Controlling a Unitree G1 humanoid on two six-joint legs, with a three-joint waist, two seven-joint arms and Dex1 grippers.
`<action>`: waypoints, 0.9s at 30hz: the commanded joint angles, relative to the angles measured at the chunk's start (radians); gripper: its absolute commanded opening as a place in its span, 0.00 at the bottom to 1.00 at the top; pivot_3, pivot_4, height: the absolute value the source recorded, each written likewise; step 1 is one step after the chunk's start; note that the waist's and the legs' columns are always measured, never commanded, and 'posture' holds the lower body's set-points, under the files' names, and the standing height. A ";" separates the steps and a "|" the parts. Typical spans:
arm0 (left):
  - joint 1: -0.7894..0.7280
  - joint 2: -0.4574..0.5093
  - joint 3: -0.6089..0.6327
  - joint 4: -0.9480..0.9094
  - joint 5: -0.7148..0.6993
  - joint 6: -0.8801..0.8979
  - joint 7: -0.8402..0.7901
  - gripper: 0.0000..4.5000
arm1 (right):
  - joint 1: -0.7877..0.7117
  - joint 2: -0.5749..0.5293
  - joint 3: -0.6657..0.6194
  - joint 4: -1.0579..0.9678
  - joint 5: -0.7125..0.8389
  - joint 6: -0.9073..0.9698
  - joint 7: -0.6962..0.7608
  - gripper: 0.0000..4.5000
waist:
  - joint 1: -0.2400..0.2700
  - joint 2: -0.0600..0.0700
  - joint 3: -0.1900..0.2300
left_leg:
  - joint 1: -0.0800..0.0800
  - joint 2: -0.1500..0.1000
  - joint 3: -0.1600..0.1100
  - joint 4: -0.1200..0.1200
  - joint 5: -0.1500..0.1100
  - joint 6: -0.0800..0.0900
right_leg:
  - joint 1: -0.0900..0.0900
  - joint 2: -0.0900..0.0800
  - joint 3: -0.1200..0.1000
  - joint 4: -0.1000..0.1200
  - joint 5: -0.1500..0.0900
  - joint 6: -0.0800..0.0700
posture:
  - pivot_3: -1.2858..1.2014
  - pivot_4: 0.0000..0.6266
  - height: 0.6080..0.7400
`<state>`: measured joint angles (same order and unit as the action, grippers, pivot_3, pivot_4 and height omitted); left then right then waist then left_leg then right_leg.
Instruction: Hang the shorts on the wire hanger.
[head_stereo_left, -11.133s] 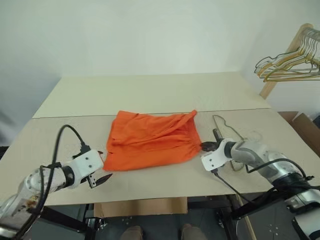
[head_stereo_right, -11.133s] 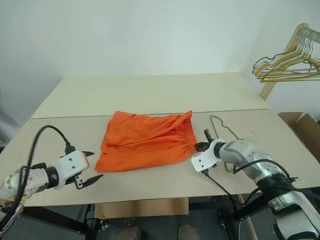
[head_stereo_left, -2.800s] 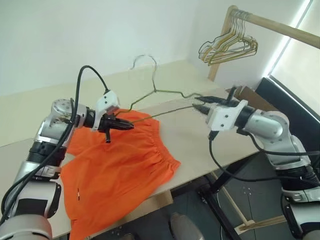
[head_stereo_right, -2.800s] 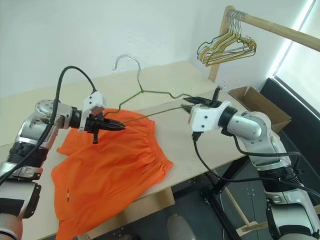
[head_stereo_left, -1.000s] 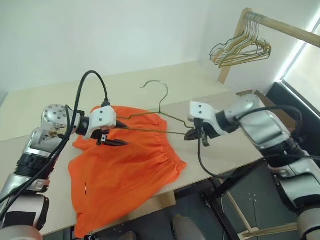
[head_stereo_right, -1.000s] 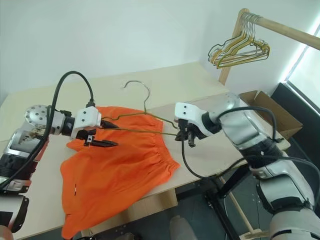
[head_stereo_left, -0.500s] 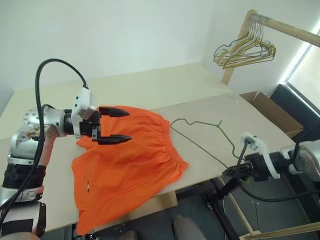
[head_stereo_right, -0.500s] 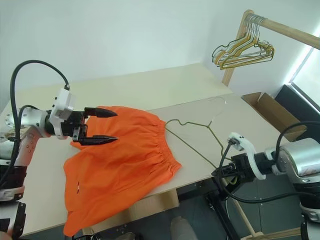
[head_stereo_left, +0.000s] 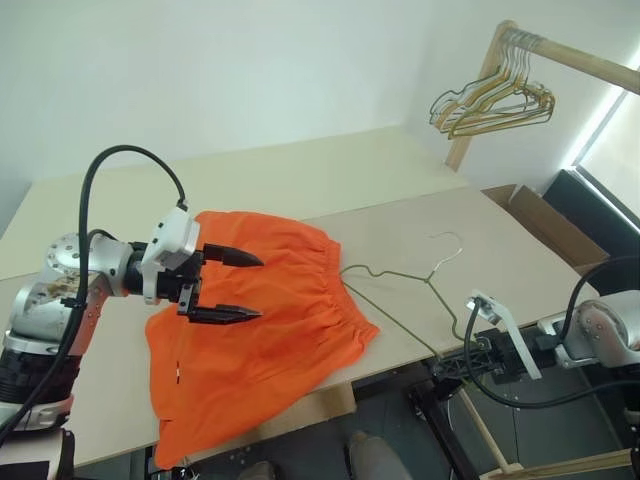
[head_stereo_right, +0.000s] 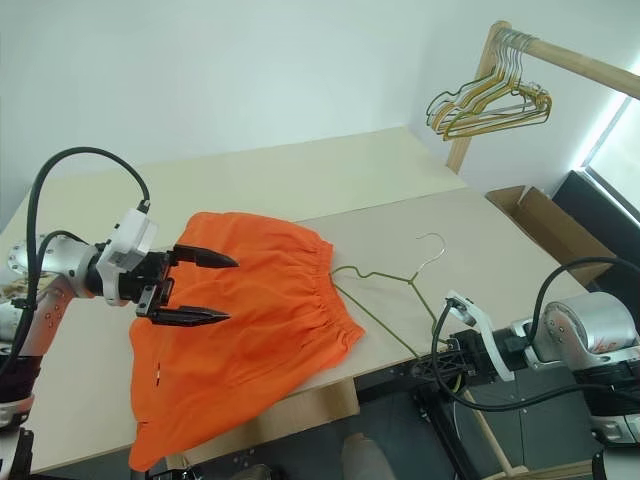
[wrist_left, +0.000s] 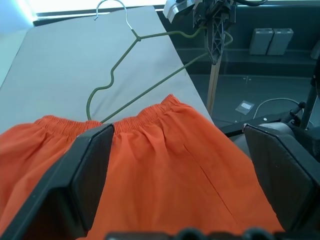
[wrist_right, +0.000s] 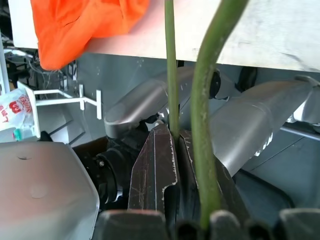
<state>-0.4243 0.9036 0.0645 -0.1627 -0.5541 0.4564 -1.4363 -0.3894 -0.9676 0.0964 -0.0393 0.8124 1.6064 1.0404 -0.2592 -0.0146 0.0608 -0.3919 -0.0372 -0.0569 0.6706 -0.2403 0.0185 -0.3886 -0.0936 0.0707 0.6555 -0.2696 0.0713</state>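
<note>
Two grippers apart: left gripper (head_stereo_left: 245, 288) spread wide above orange shorts (head_stereo_left: 260, 330) overhanging table (head_stereo_left: 300, 180) edge, right gripper (wrist_right: 172, 150) pinching wire hanger (head_stereo_left: 400, 285) past that edge.

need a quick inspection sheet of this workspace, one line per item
surface: pale beige table, a seam running across it.
job's things: shorts lie flat, one end drooping over the near edge; wire hanger rests beside the waistband, not threaded through the shorts, one corner past the table edge.
clutter: nothing seen on the table.
grippers: left gripper open, hovering over the shorts, holding nothing; right gripper shut on the wire hanger's corner below the table edge.
cables: black cable loops over the left arm; another hangs at the right wrist.
surroundings: wooden rail with a bunch of wire hangers, cardboard box, white wall.
</note>
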 joint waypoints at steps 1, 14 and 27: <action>0.009 0.016 0.041 -0.036 -0.022 -0.006 0.015 0.99 | -0.034 -0.005 0.002 0.007 0.049 0.008 0.006 0.00 | 0.011 0.000 0.000 | 0.000 0.000 0.000 0.000 0.000 0.000 | 0.000 0.000 0.000 0.000 0.000 0.000 | 0.43 0.09 1.00; 0.080 0.030 0.080 -0.085 -0.041 -0.004 0.041 0.99 | -0.114 0.037 0.057 0.137 -0.024 -0.014 -0.051 0.00 | 0.065 0.001 0.000 | 0.001 0.000 0.002 0.000 0.000 0.000 | 0.000 -0.001 0.001 -0.001 0.000 0.000 | 0.45 0.07 1.00; 0.070 0.030 0.066 -0.075 -0.034 -0.024 0.050 0.99 | -0.193 0.113 0.152 0.201 -0.079 -0.131 0.009 0.00 | 0.078 0.001 0.000 | 0.001 0.000 0.003 0.000 0.000 0.000 | 0.000 0.000 0.001 -0.002 0.001 0.000 | 0.45 0.04 1.00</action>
<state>-0.3345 0.9279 0.1182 -0.2250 -0.5845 0.4529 -1.3916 -0.5350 -0.8815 0.2655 0.1121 0.7591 1.4952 1.0799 -0.1815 -0.0135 0.0608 -0.3907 -0.0371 -0.0541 0.6706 -0.2407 0.0187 -0.3886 -0.0938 0.0719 0.6542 -0.2689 0.0712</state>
